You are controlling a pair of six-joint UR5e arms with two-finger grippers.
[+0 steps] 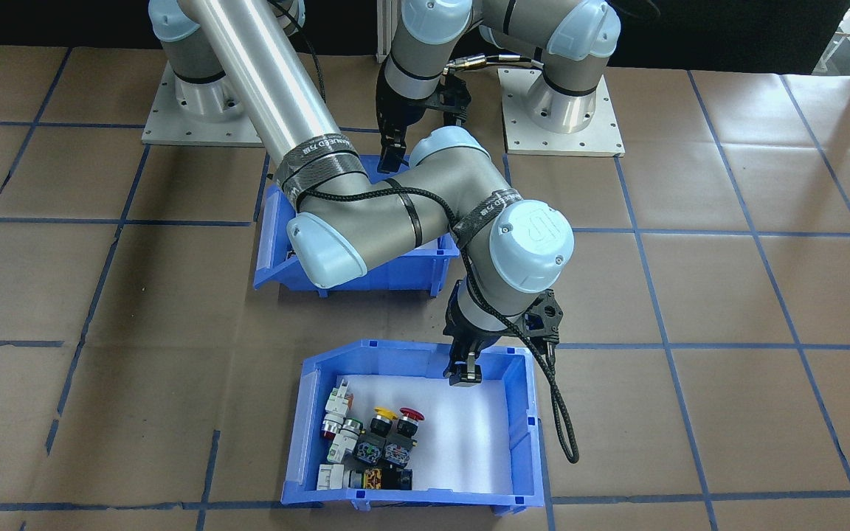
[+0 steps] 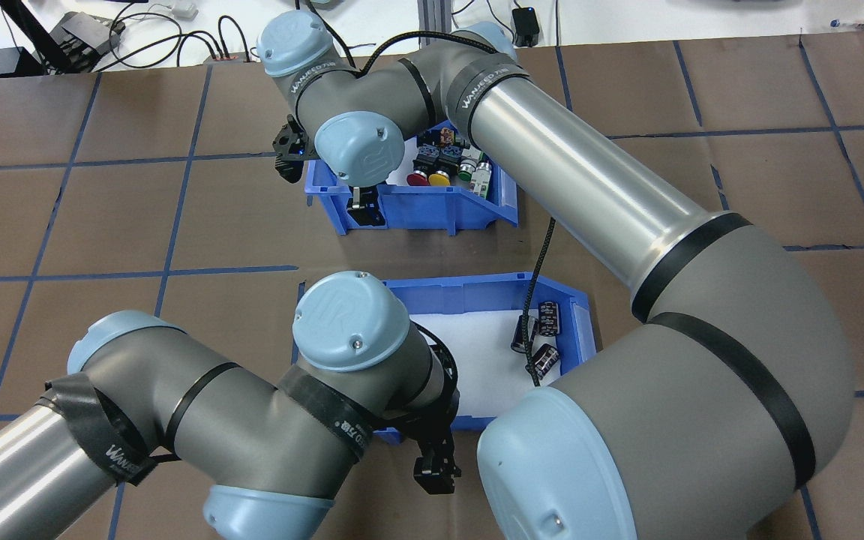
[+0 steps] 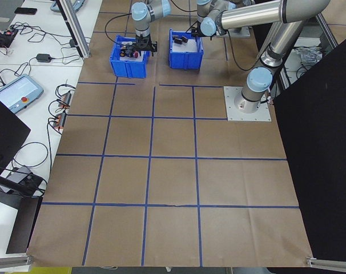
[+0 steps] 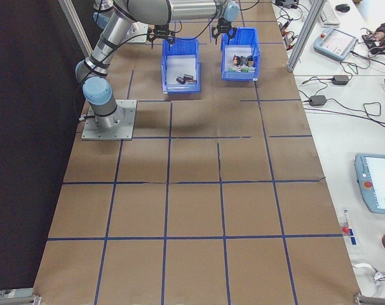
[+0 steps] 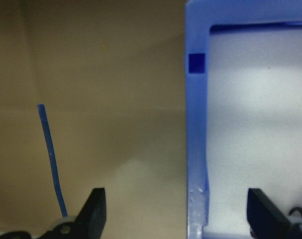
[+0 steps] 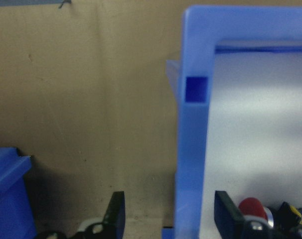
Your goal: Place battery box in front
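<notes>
The battery box [image 2: 477, 289], a blue bin with a white foam liner and dark batteries [image 2: 548, 315], stands nearer the robot base. It also shows in the front view [image 1: 395, 273]. My left gripper [image 2: 436, 472] is open over the box's near rim. In the left wrist view its fingers [image 5: 93, 211] stand well apart on either side of the blue wall [image 5: 196, 124]. The switch box [image 1: 513, 442], with its colourful push-buttons [image 1: 384, 435], lies farther out. My right gripper [image 1: 464, 375] is open astride that box's wall [image 6: 193, 149].
Brown paper with a blue tape grid [image 1: 690, 346] covers the table. Both arms cross above the two bins. A black cable loop [image 1: 565, 420] hangs from the right wrist. Desks with teach pendants [image 4: 332, 41] stand along the table's side opposite the robot bases.
</notes>
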